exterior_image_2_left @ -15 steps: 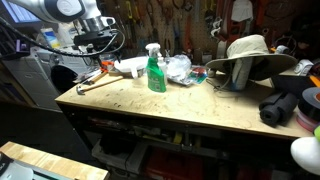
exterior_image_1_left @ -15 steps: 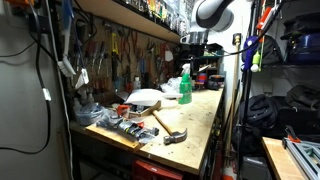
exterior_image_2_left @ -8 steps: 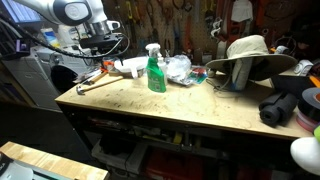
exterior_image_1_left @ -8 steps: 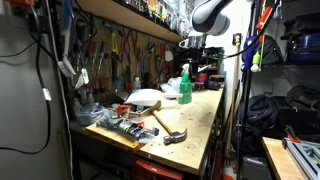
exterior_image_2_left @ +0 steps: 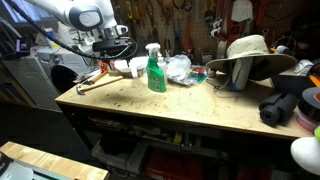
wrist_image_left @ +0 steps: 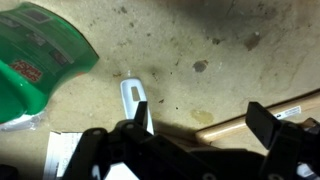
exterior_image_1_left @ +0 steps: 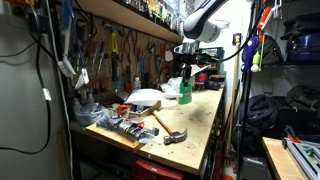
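Observation:
My gripper (wrist_image_left: 198, 128) is open and empty, hanging above the wooden workbench (exterior_image_2_left: 180, 105). In the wrist view a green spray bottle (wrist_image_left: 40, 55) lies at the upper left, a small white strip (wrist_image_left: 135, 100) sits on the bench by one finger, and a wooden hammer handle (wrist_image_left: 245, 126) runs under the other finger. In both exterior views the gripper (exterior_image_1_left: 190, 60) (exterior_image_2_left: 120, 50) hovers just beside the upright green spray bottle (exterior_image_1_left: 185, 88) (exterior_image_2_left: 155, 72), above the bench and not touching it. The hammer (exterior_image_1_left: 170, 128) (exterior_image_2_left: 92, 82) lies on the bench.
A tan brimmed hat (exterior_image_2_left: 250, 55) and dark cloth (exterior_image_2_left: 285, 105) sit at one end of the bench. A white bundle (exterior_image_1_left: 143, 99) and clutter of tools (exterior_image_1_left: 110, 118) lie near the wall. Tools hang on the pegboard (exterior_image_1_left: 115, 55) behind. A plastic bag (exterior_image_2_left: 178, 67) sits behind the bottle.
The arm has swung in over the bench and lowered, bringing the gripper closer to the green spray bottle. Nothing on the bench has moved.

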`<state>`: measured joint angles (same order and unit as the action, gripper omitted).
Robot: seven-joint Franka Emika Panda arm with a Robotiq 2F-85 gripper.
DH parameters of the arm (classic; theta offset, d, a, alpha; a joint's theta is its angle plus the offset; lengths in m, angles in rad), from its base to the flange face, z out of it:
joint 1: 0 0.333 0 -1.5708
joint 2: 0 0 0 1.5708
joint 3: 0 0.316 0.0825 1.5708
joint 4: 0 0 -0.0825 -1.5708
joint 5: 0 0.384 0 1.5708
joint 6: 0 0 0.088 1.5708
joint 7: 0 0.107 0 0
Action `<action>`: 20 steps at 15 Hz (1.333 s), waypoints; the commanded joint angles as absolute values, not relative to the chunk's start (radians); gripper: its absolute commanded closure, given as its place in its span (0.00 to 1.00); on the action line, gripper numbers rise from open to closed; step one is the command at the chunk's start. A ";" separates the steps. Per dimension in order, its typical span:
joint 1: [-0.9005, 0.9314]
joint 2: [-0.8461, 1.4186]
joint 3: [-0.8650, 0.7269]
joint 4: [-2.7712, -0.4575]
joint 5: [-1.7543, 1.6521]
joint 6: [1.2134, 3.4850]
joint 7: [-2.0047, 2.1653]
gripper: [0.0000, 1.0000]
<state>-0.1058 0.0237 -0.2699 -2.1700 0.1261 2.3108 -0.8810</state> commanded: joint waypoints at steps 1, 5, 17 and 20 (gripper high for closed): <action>-0.149 0.114 -0.226 -2.101 0.185 2.365 -0.935 0.00; -0.179 0.182 -0.183 -2.044 0.182 2.372 -0.979 0.00; -0.257 0.340 -0.089 -1.907 0.180 2.430 -1.045 0.00; -0.269 0.364 -0.074 -1.884 0.175 2.427 -1.046 0.10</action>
<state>-0.2404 0.3289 -0.1016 -1.9122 0.1606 2.4150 -1.0145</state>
